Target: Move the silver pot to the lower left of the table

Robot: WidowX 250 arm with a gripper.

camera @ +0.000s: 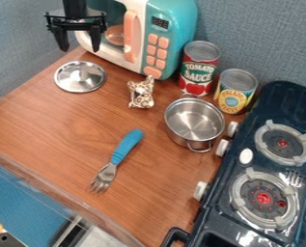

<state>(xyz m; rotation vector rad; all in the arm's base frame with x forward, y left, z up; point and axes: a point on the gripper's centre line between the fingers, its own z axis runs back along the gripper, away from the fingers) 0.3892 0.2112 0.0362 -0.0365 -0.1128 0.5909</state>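
The black gripper (79,44) hangs at the upper left of the camera view, in front of the toy microwave and above the silver lid. Its two fingers are spread apart with nothing between them. The silver pot (194,121) stands upright and uncovered on the wooden table (58,126), right of the middle, well to the right of and below the gripper in the view. One of its loop handles points toward the stove, the other toward the cans.
A silver lid (80,76), a small patterned object (141,92) and a blue-handled fork (121,152) lie on the table. Behind stand the microwave (171,34), a tomato sauce can (199,68) and a pineapple can (235,91). The dark stove (245,157) borders the right side.
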